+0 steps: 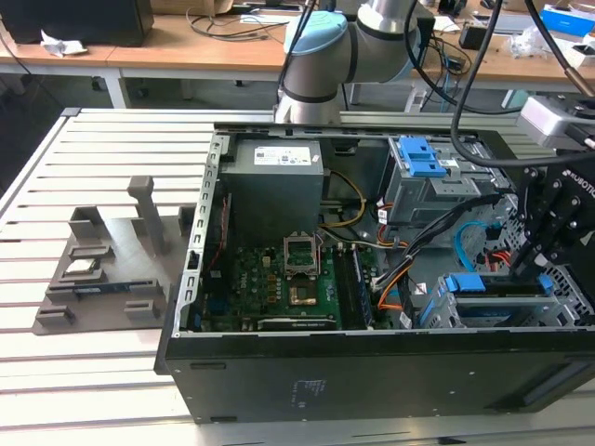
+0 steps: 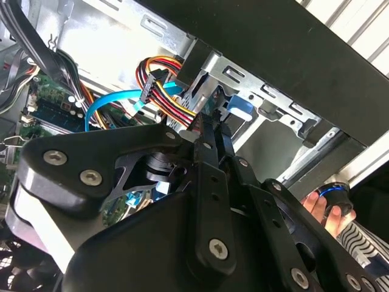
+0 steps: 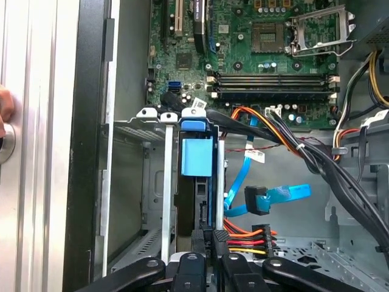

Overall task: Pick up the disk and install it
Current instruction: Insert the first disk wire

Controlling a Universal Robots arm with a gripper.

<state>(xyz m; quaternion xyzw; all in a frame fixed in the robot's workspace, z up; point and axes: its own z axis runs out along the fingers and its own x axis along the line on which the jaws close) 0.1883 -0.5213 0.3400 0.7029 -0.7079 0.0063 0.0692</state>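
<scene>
The disk (image 1: 495,284) stands on edge in the metal drive cage (image 3: 166,182) at the front corner of the open computer case, on the exterior view's right. Its blue frame and blue tab (image 3: 197,156) show between the cage rails. My gripper (image 1: 521,272) hangs right over the cage. In both wrist views its black fingers (image 3: 197,243) sit close together at the disk's near end, with a narrow slit between them. My gripper (image 2: 216,131) points at the blue tab (image 2: 240,108), and the fingers look shut with nothing seen between them.
The case holds a green motherboard (image 1: 279,279), a grey power supply (image 1: 276,177) and a blue-latched cage (image 1: 423,158). Blue data cables (image 3: 267,198) and coloured power wires (image 3: 249,237) lie beside the bay. A grey fixture (image 1: 102,269) lies on the slatted table. A person's hand (image 2: 319,204) is near the case.
</scene>
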